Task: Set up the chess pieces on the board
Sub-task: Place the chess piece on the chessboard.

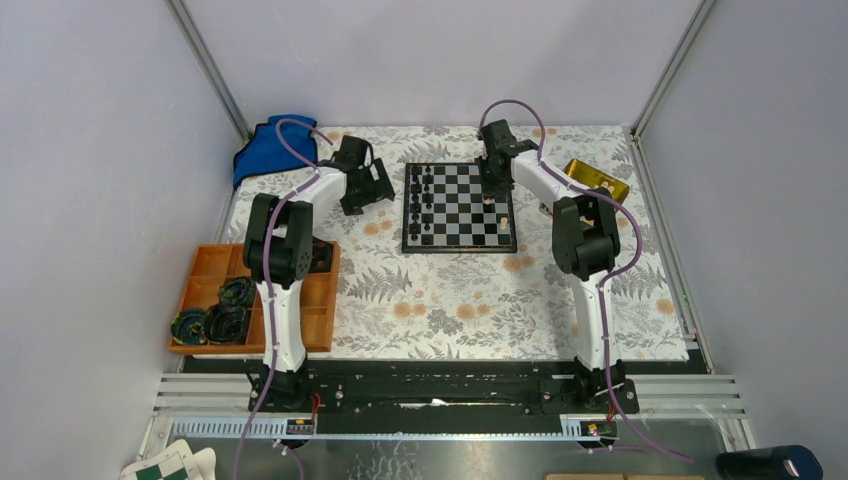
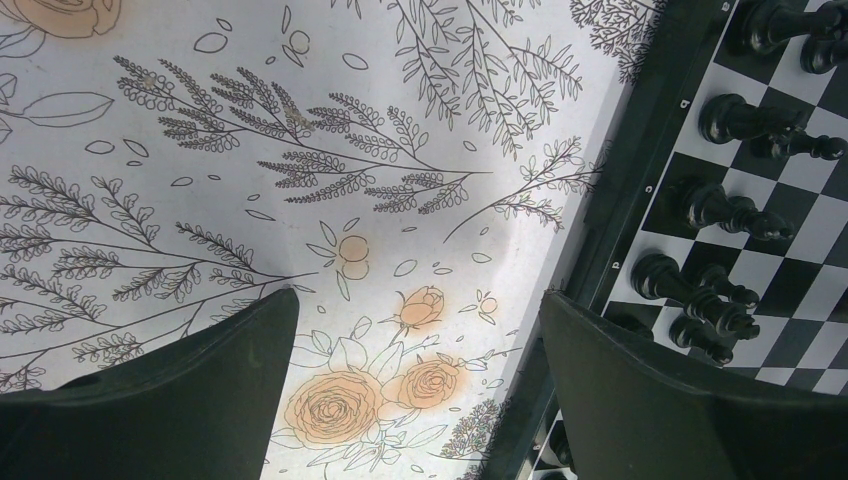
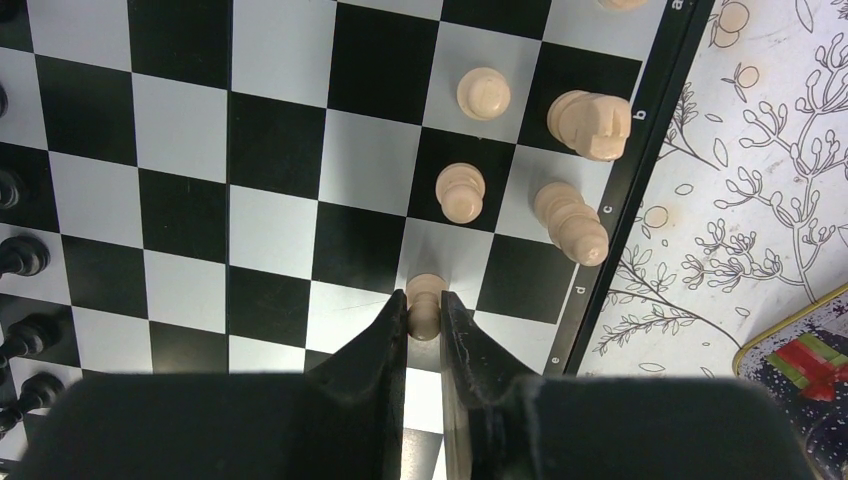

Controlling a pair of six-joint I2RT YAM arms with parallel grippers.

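Note:
The black-and-white board lies at the table's far middle. Black pieces line its left side and show in the left wrist view. Pale pieces stand near its right edge. My right gripper hangs over the board's right part, shut on a pale pawn that stands on a white square. My left gripper hovers over the flowered cloth just left of the board's black border, open with nothing between its fingers.
An orange compartment tray with dark round things sits at the near left. A blue cloth lies at the far left corner. A gold tin rests right of the board, its corner also showing in the right wrist view.

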